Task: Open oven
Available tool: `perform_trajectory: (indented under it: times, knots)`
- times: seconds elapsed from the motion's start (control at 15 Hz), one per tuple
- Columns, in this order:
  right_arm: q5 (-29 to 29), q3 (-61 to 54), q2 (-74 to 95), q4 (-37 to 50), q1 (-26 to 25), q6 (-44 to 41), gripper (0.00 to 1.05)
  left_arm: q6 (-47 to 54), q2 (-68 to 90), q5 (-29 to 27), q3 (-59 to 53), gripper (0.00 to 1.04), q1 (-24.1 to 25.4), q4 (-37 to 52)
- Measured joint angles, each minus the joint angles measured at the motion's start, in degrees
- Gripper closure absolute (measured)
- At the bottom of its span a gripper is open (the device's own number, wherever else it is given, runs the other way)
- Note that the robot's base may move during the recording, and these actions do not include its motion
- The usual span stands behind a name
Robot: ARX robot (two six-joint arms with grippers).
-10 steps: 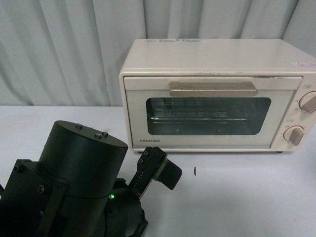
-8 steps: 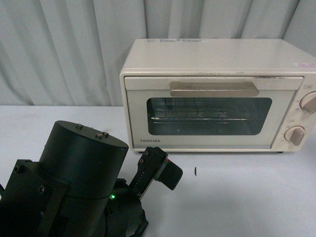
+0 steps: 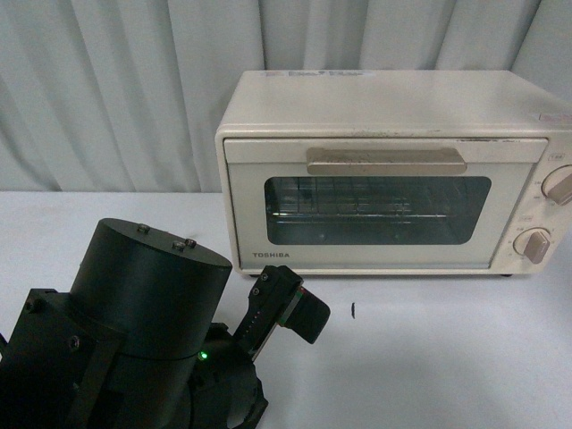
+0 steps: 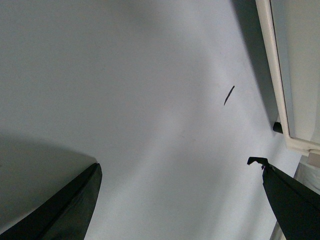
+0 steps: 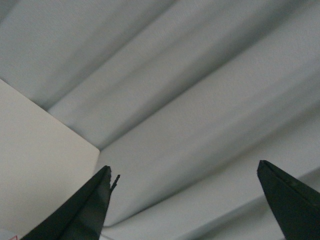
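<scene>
TOSHIBA lettering on oven (image 3: 393, 174) door

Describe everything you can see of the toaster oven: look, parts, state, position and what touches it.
The toaster oven is a small, cream, boxy TOSHIBA unit, seemingly painted metal. Its glass-windowed door is shut, with a beige bar handle along the top edge. Two beige knobs sit at its right; a wire rack shows inside. It stands upright on the white table, before a curtain; in the front view nothing else touches it.
</scene>
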Motion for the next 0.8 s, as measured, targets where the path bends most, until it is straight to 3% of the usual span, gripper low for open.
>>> perform_trajectory:
  times: [0.2,0.67,0.73,0.8]
  knots:
    - [-1.2,0.68,0.42,0.26,1.16,-3.23,0.28,0.0,0.0,0.0,0.0,0.07,0.0,0.0]
    - [-6.29,1.18,4.79,-0.66,4.5,-16.52,0.95,-0.02,0.0,-0.02,0.0,0.07,0.0,0.0]
    - [-7.43,1.16,5.46,-1.49,5.6,-17.86,1.02,-0.02,0.0,0.02,0.0,0.07,0.0,0.0]
    - [-9.27,0.46,6.6,-2.97,6.84,-18.64,1.03,-0.04,0.0,0.02,0.0,0.07,0.0,0.0]
